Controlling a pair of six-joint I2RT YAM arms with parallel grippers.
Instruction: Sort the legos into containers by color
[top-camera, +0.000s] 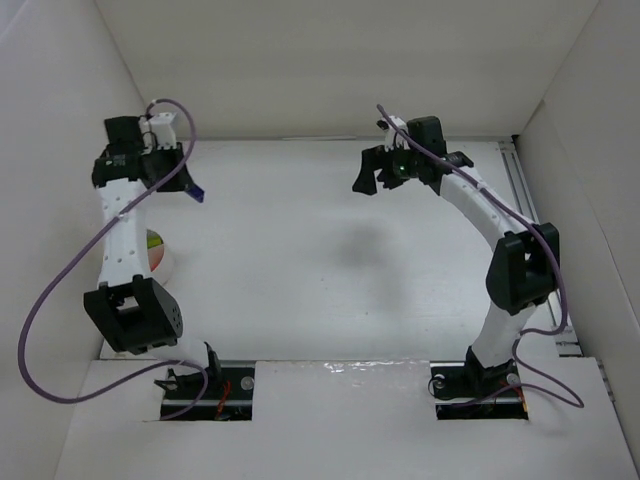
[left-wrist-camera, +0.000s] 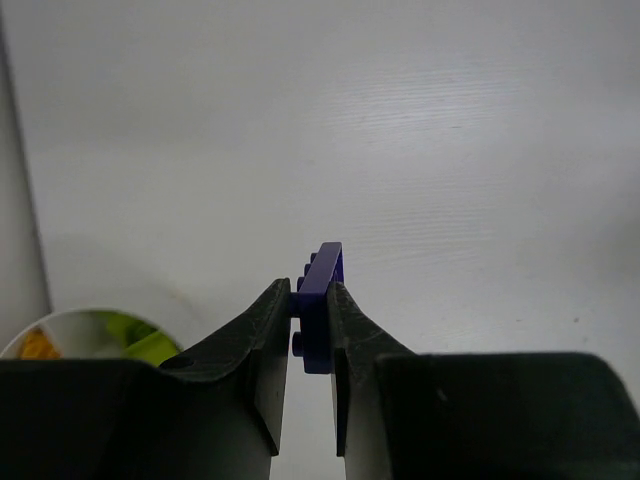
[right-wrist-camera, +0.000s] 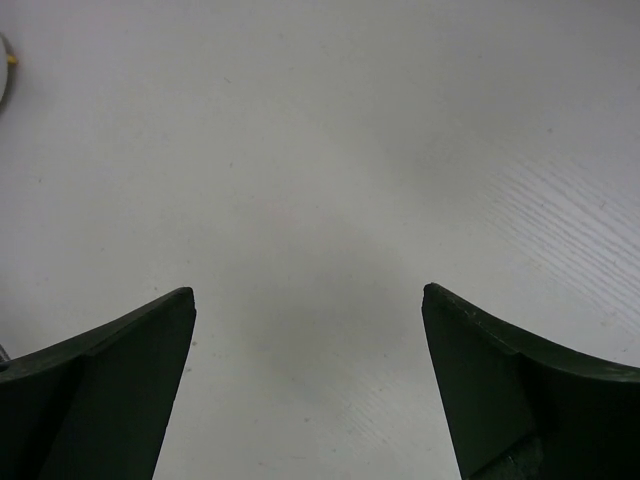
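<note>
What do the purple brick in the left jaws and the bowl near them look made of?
The brick: hard moulded plastic, smooth with little shine, judging by its crisp studs and even colour. The bowl: probably thin translucent plastic; its whitish rim is faint against the floor, but too little of it shows to be sure.

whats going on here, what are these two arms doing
The left tool is shut on a purple-blue lego, holding it above the white floor. A container with green and orange bricks in it sits nearby. The right tool hangs open and empty over the floor.
</note>
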